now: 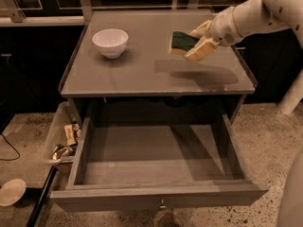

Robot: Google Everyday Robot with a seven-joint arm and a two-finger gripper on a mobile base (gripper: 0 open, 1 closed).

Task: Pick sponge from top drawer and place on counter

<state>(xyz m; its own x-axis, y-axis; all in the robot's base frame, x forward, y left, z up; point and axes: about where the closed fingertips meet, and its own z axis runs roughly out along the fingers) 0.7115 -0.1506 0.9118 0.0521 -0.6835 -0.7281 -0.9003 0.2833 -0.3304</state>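
Gripping the sponge point(181, 41), our pincer point(191, 44) hangs over the right rear part of the counter point(142, 74). Its two pale, blunt fingers point(200, 52) are closed on the pad from above and below. We now go from the left.

Low on the left a round, off-white dish point(12, 191) lies flat on the floor, and a thin dark cable point(8, 151) curls above it. A black pole point(40, 200) slants up from the bottom edge toward a clear plastic bin point(53, 135). The bin stands just beside the cabinet and holds small wrapped bits of clutter.

On the counter's left rear part sits a smooth white bowl point(110, 42), round and upright, well apart from the sponge. The counter itself is a flat grey square with a dull sheen and thin raised side edges.

Below it the top drawer point(156, 195) stands pulled fully out. It is a wide, shallow grey wooden box with a flat front panel and a small central knob point(162, 205). We see faint grain on its bare bottom.

Further right comes the sponge, a small wavy-edged rectangle with a dark green scrub face on pale yellow foam, tilted toward us. Its shadow falls apart from it on the counter, so it is held clear of the surface, not resting there.

A glossy white arm point(258, 13) — round and jointed — runs from the pincer to the upper right corner. Speckled stone floor point(274, 141) shows beneath it.
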